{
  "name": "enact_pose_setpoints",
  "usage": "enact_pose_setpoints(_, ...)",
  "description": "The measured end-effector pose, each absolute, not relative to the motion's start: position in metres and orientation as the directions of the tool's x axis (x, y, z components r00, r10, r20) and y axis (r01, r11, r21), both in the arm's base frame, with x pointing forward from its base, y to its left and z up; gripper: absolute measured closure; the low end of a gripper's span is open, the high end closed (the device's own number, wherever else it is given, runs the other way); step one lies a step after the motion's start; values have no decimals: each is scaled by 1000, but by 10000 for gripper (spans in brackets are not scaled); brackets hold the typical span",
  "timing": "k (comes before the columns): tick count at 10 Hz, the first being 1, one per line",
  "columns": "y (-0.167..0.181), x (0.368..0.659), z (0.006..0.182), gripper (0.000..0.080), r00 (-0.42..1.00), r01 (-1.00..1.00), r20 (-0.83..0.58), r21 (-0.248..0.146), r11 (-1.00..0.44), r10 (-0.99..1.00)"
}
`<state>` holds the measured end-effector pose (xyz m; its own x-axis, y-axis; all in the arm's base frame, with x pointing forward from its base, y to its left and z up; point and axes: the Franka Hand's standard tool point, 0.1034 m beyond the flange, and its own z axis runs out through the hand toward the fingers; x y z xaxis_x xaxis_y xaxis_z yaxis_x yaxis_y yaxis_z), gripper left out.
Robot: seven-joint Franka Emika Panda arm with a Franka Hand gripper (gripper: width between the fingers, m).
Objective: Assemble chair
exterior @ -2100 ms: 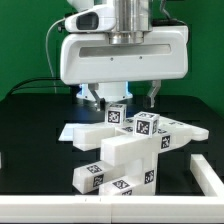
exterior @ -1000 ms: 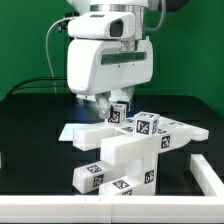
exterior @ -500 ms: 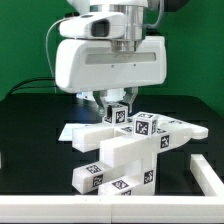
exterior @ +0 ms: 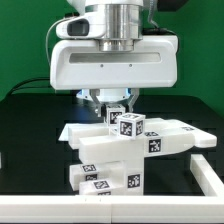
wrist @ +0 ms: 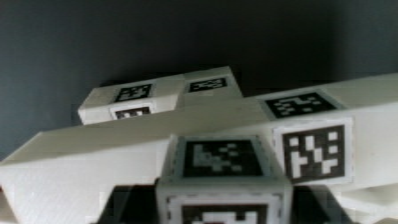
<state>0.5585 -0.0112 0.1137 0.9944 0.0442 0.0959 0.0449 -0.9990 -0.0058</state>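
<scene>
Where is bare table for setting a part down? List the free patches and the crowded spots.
Free: dark table toward the exterior view's left of the chair assembly, and the strip between it and the white piece at right. Crowded: centre, where the gripper sits on the assembly.

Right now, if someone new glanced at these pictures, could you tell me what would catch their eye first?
First, the big white robot arm filling the upper middle of the exterior view, its gripper down on the chair. Below it, that blocky stack of white pieces with black-and-white tags stands on the black table. In the wrist view the tagged blocks fill the frame at close range.
</scene>
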Motion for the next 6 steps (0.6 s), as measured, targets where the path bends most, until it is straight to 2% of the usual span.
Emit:
enact_pose_setpoints(1,-11,558,114,438,995,34,95,-6,-999,33)
enact_pose_setpoints(2,-11,558,113,438,995,34,95,-6,-999,33)
enact_pose_setpoints(3,-11,558,113,292,995,34,95,-6,-999,33)
enact_pose_setpoints(4,-11,558,113,180,995,34,94,-6,-999,33)
enact_pose_setpoints(6,-8,558,119,155,996,34,87,-14,-999,32)
